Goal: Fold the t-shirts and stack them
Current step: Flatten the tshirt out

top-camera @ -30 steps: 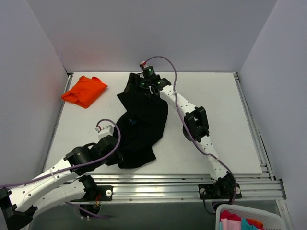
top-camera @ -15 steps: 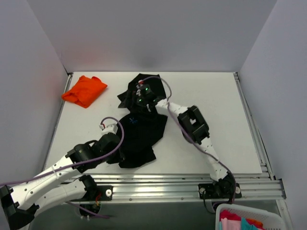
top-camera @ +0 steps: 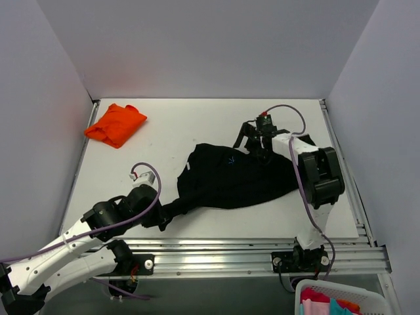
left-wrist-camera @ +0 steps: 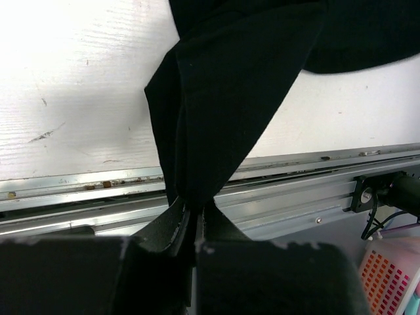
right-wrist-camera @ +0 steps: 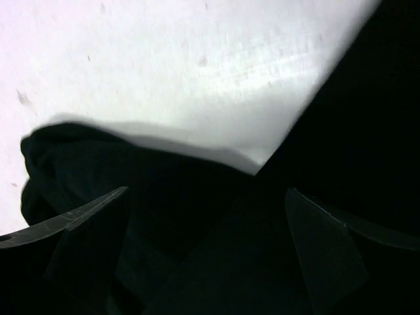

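Showing the black t-shirt [right-wrist-camera: 216, 249] covering the lower and right portions of the white table [right-wrist-camera: 164, 59] — bunching into a rounded fold at left. Framing the cloth from both sides: right gripper [right-wrist-camera: 205, 197], fingers [right-wrist-camera: 72, 230] standing wide apart, cloth lying between.

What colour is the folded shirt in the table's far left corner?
The folded shirt is bright orange; the top external view shows it best.
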{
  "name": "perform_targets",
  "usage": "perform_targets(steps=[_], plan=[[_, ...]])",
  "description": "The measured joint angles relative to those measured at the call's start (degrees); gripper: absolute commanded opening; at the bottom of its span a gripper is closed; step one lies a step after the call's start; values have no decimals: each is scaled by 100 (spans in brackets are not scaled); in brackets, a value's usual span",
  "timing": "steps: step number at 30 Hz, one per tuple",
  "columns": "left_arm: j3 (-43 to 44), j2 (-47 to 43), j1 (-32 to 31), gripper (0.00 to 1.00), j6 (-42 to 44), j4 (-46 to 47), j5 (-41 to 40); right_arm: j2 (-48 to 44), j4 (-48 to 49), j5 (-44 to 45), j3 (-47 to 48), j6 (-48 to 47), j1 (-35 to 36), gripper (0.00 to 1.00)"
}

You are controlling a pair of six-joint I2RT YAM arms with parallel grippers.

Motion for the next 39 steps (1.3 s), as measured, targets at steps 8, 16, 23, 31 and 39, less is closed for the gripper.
perform_targets(steps=[8,16,23,31,39], plan=[[-127,-17,2,2,-129,17,4,-647,-931,68,323,-450,177,98],[-267,-39,2,2,-210,90,0,-595,-2135,730,2594,-1049,133,100],[-389,-59,2,2,-271,262,-26,-638,-2614,1600,2275,-1198,-566,100],[-723,-173,2,2,-354,446,-13,-581,-3064,2015,1515,-1198,-1016,99],[-859,-98,2,2,-385,697,81,-61,-2964,2039,1801,-1178,-949,99]])
